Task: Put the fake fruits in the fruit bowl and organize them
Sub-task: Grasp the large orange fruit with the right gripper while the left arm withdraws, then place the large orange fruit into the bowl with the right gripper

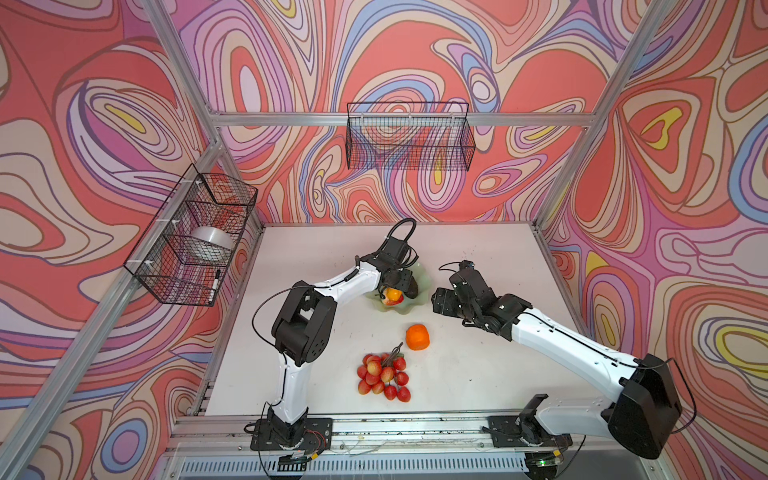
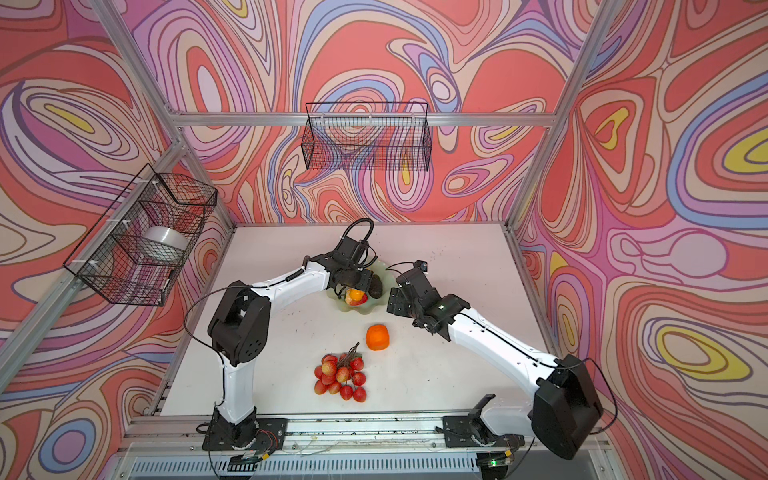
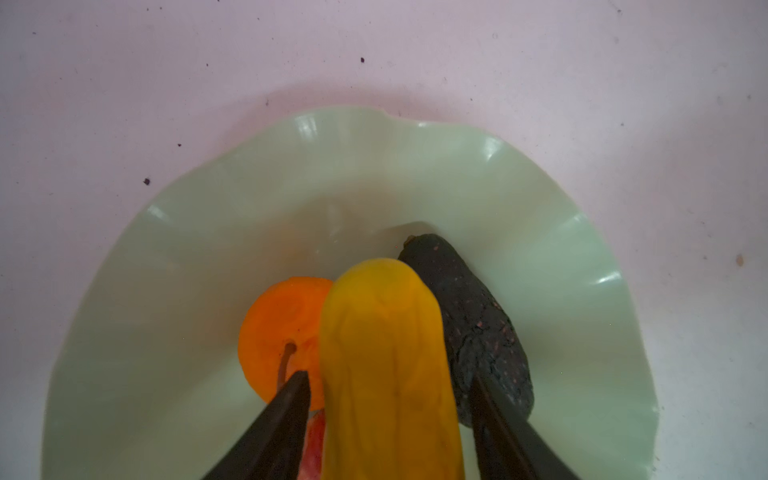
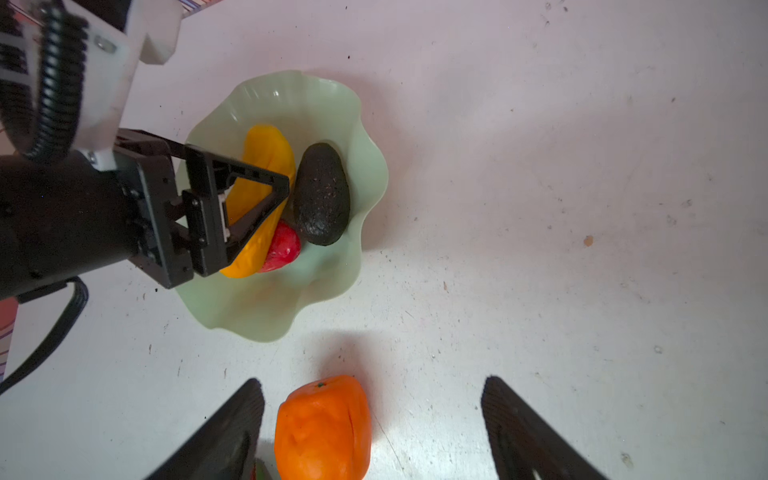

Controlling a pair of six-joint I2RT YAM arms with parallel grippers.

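1. The yellow fruit (image 3: 382, 332) lies in the bowl (image 3: 582, 249), between the orange (image 3: 282, 324) and the avocado (image 3: 478, 324). It is straddled by the spread left pincer (image 3: 390, 378), with gaps either side.
2. The blocky orange (image 4: 323, 428) and berry cluster (image 1: 384, 376) are set outside the bowl. The right pincer (image 4: 374, 379) is held spread beside it.
3. Light, slick plastic is judged: flat sides are best pinched, and the cluster taken by its stems.

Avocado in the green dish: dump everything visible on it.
The avocado is a dark, near-black oval, rough pebbled matte skin with pale flecks, plastic-looking, intact. It lies on its side inside the fruit bowl, against the inner slope near the rim. The yellow-orange elongated fruit lies alongside it, the red-yellow fruit at its broad end; whether either touches it is unclear.
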